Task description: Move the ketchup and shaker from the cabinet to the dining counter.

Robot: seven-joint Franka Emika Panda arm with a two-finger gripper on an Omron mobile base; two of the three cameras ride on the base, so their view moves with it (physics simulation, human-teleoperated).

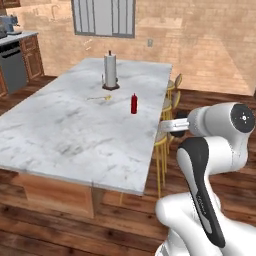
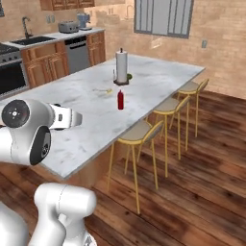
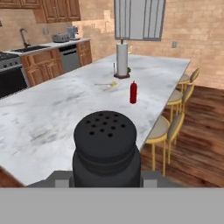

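Observation:
The black shaker (image 3: pixel 106 148), its perforated top facing the camera, fills the low middle of the hand view, and my gripper (image 3: pixel 106 178) is shut on its sides. It hangs over the near edge of the dining counter (image 3: pixel 52 109), a white-grey marble top. The ketchup (image 3: pixel 133 92), a slim red bottle, stands upright on that counter (image 1: pixel 65 130) toward the stool side, well ahead of the shaker. It also shows in the base views as the ketchup (image 1: pixel 134 104) (image 2: pixel 120 100). My hand (image 1: pixel 172 125) reaches out level beside the counter's right edge.
A paper towel roll (image 1: pixel 110 70) stands on its holder beyond the ketchup, with a small yellow object (image 1: pixel 102 97) lying near it. Yellow-legged stools (image 2: pixel 139 132) line the counter's right side. The kitchen run with sink, oven and reddish-brown wall cabinets (image 3: pixel 57 8) lies far left.

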